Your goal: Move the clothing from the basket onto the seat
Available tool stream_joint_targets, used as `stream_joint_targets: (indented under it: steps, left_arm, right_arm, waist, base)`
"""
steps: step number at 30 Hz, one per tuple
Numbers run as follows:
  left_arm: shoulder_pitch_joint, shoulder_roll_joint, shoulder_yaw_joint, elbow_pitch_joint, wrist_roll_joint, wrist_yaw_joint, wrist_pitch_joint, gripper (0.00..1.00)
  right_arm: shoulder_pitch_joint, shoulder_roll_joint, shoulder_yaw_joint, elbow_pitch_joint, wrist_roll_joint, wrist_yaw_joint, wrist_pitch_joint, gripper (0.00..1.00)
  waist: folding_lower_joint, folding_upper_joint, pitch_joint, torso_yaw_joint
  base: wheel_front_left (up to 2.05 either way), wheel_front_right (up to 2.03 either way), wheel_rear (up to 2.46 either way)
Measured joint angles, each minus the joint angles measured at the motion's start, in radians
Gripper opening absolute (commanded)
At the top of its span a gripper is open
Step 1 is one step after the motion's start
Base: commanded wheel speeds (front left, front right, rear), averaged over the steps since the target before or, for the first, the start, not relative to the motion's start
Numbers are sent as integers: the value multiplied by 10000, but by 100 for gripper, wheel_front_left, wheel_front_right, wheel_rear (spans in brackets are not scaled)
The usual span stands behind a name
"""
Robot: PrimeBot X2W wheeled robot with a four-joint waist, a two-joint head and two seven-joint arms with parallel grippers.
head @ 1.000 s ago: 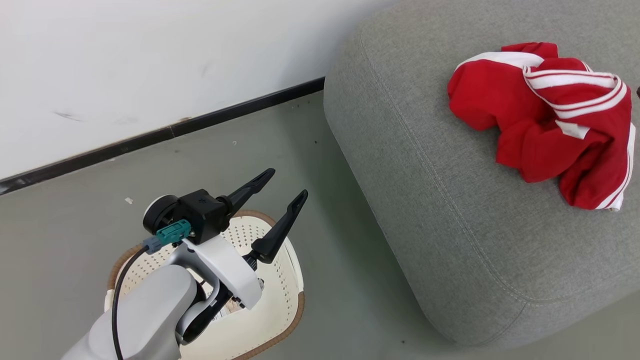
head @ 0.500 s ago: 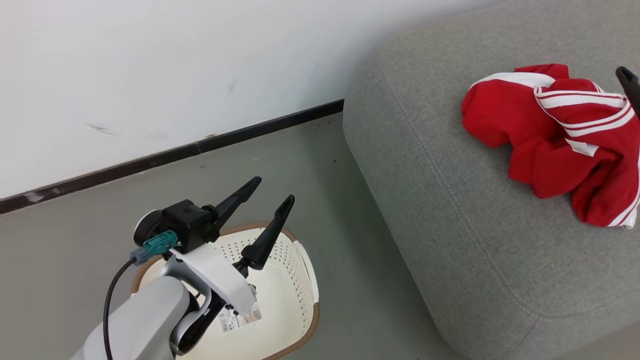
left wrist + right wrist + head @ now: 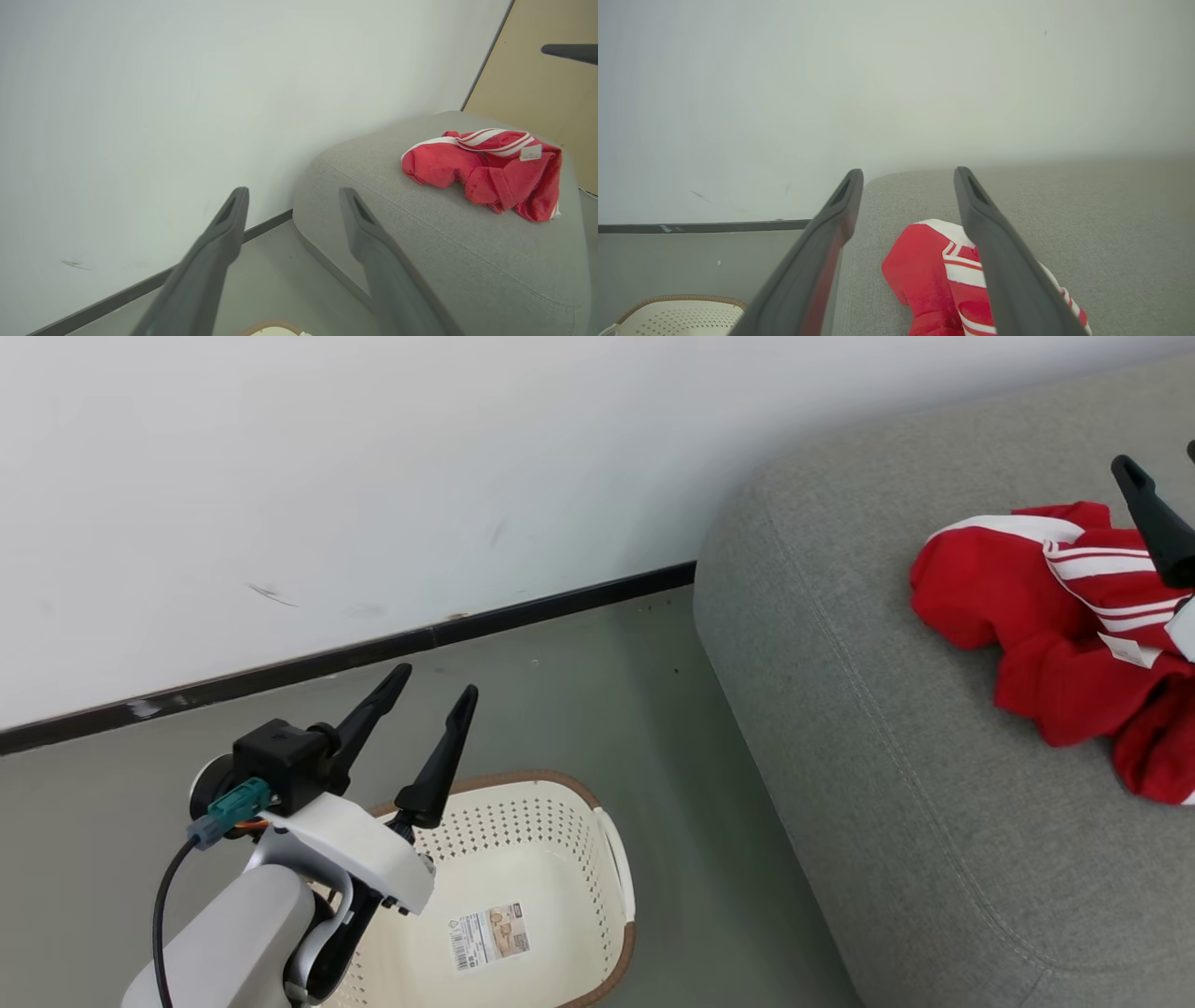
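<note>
Evidently left end effector and right end effector gape empty; the right may snag clothing off the seat.

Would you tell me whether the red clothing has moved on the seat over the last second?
No. The clothing lies just as far from the rounded corner of the seat; only the whole view has shifted.

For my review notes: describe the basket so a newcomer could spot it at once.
Start at the big grey-green seat; on the floor to its left, before the white wall, stands the basket. It alone is cream perforated plastic with a brown rim and a barcode label inside.
</note>
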Motion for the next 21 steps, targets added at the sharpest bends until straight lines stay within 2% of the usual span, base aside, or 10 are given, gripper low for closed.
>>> stream_joint_targets:
  steps: [9, 15, 21]
  left_arm:
    - [526, 102, 819, 35, -173, 428, -75, 100]
    - [1018, 86, 1419, 31, -380, 698, -86, 100]
    - [1571, -198, 2276, -148, -395, 997, -86, 100]
  right_arm:
    - [746, 29, -12, -502, 236, 0, -1319, 100]
    - [1401, -50, -399, -575, 293, 0, -1532, 100]
    - [2262, 77, -901, -798, 113, 0, -1576, 100]
  waist:
    - [0, 0, -352, 544]
    - [0, 0, -549, 920]
    - [0, 0, -706, 1322]
  base:
    - [0, 0, 0]
    - [0, 0, 0]
    - [0, 0, 0]
